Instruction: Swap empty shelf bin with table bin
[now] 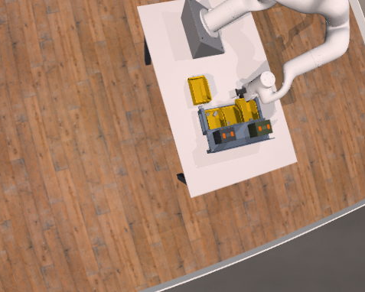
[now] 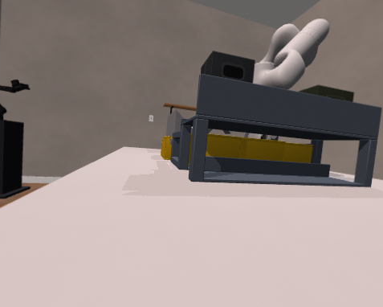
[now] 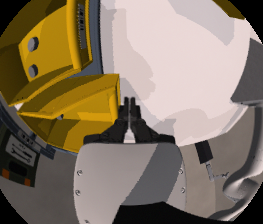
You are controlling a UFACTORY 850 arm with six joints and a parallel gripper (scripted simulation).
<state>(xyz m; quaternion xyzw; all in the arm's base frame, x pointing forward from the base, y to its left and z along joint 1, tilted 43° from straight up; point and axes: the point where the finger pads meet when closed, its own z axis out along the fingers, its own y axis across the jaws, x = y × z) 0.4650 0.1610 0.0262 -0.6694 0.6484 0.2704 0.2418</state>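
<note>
A yellow open bin [image 1: 199,90] is standing on the white table [image 1: 233,172] left of the shelf [image 1: 238,143]. Three more yellow bins are sitting in the shelf row; the rightmost bin [image 1: 246,109] is next to the gripper [image 1: 240,92], whose fingers are pressed together on nothing. Judging by this, the swap is proceeding; next the shut fingers need to push the rightmost bin the rest of the way in.

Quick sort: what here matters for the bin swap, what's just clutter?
Job:
- gripper, shut, empty
- yellow bins in the shelf
- yellow bin on the table
- shelf
- table

Clutter:
- black box and green box on the top board
- grey block
</note>
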